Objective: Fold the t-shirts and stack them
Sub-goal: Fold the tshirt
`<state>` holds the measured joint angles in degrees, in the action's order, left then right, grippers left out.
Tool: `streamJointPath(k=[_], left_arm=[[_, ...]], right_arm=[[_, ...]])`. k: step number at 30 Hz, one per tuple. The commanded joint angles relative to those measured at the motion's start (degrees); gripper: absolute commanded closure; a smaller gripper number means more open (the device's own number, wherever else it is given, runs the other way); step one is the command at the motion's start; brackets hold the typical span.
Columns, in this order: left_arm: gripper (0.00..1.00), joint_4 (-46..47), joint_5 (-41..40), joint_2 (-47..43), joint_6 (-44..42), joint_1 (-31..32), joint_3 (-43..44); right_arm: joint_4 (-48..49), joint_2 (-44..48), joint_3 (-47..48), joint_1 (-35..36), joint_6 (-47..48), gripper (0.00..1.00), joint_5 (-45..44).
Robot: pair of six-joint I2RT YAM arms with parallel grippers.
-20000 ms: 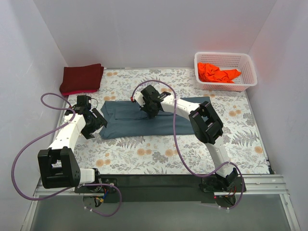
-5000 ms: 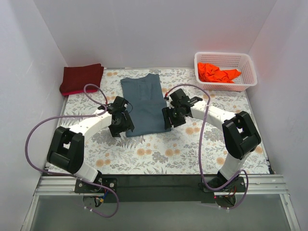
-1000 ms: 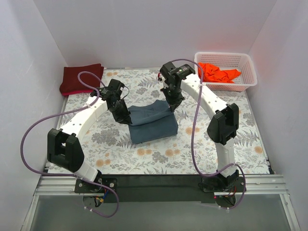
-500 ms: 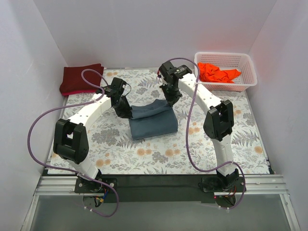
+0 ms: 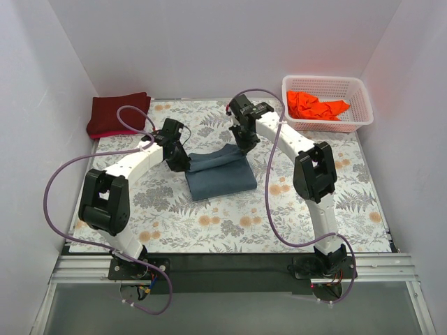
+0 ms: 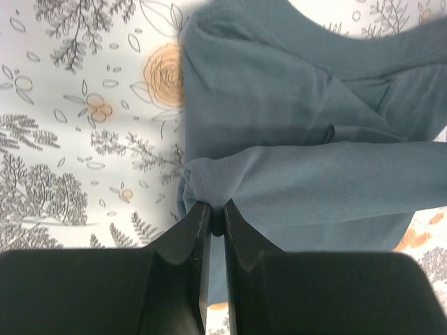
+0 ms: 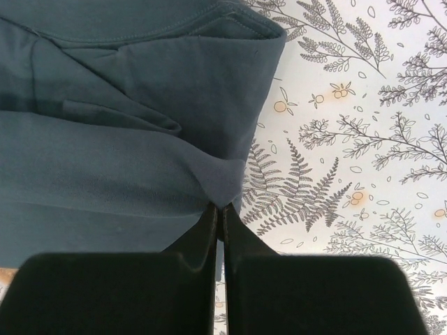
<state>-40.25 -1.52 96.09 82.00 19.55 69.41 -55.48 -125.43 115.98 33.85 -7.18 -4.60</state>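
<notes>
Slate shirt (image 5: pixel 222 180) nipped, left pincer (image 6: pixel 216 208), right pincer (image 7: pixel 220 208)

- Left arm (image 5: pixel 133 162) is lying stretched toward 1 o'clock; left gripper (image 5: pixel 184 163) is pinching the blue-grey t-shirt (image 5: pixel 222 179), jaws nearly touching.
- Right arm (image 5: pixel 293 139) is arching toward 11 o'clock; right gripper (image 5: pixel 242 147) is pinching the same shirt, jaws pressed together.

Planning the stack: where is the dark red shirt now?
Top view: the dark red shirt lies folded at the far left corner of the table, beyond the blue-grey shirt, opposite the white basket.
</notes>
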Motion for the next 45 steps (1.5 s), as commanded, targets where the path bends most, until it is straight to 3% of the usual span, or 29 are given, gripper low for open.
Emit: streamJointPath(k=[1, 25, 32, 33, 37, 42, 45], left_arm=[[1.00, 4.6, -4.5, 0.1, -0.3, -0.8, -1.4], [1.00, 12.5, -10.3, 4.4, -1.8, -0.7, -3.2], [0.76, 11.3, -12.8, 0.9, -6.3, -0.7, -0.7], [0.64, 11.2, -13.2, 0.1, -6.7, -0.7, -0.5], [0.37, 9.8, -12.7, -3.8, -8.0, -0.7, 0.0], [0.36, 9.8, -7.1, -11.3, -8.5, 0.9, -3.1], [0.45, 13.6, -0.4, -13.2, -9.6, 2.0, -6.4]], right_arm=[[5.0, 0.2, -2.0, -1.0, 0.3, 0.99, -2.9], [12.4, -0.2, -7.3, -2.4, -2.3, 0.99, -5.7], [12.4, 3.1, -5.6, -2.4, -2.0, 0.76, -5.2], [12.5, 3.6, -5.7, -2.5, -2.0, 0.73, -5.2], [12.5, 6.9, -5.8, -2.4, -2.2, 0.60, -4.0], [16.1, 10.5, -8.6, -2.4, 2.1, 0.59, 6.6], [22.7, 13.2, -14.1, -2.4, 3.0, 0.60, 15.6]])
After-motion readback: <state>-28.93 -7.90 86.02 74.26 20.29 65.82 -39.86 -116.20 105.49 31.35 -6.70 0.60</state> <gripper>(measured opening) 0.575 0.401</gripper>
